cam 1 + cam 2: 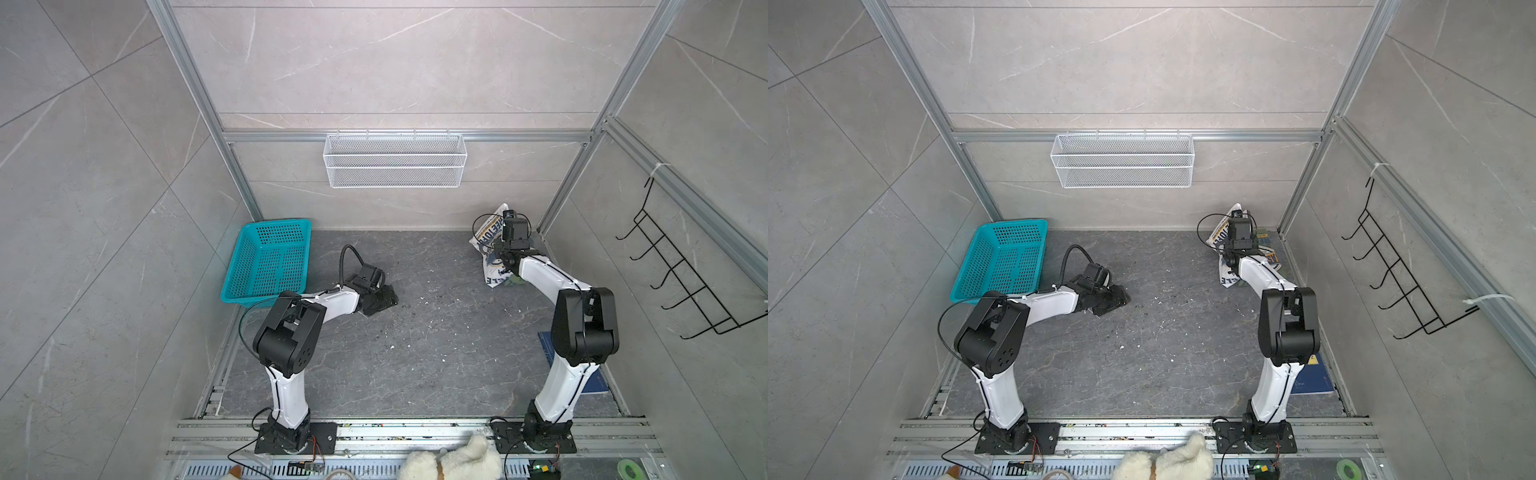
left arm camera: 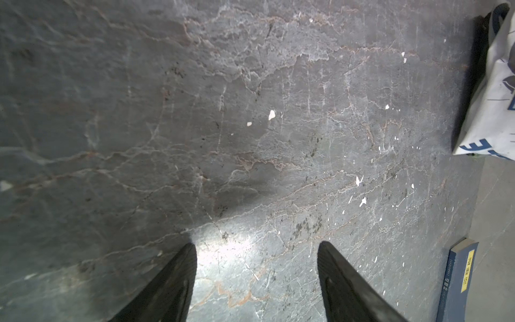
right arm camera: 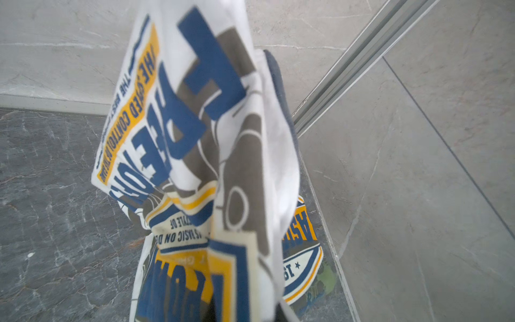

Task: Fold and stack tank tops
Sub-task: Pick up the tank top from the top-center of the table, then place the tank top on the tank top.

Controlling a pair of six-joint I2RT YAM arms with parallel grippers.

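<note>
White tank top [image 1: 482, 245] clamped in right hand [image 1: 507, 212]; left hand [image 2: 256, 245] apart near basket [image 1: 266, 224].

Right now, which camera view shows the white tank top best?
The right wrist view: the white tank top hangs close, filling the middle, its blue and yellow print readable. Both top views show it small, partly behind the right arm. The left wrist view catches only an edge of it.
</note>
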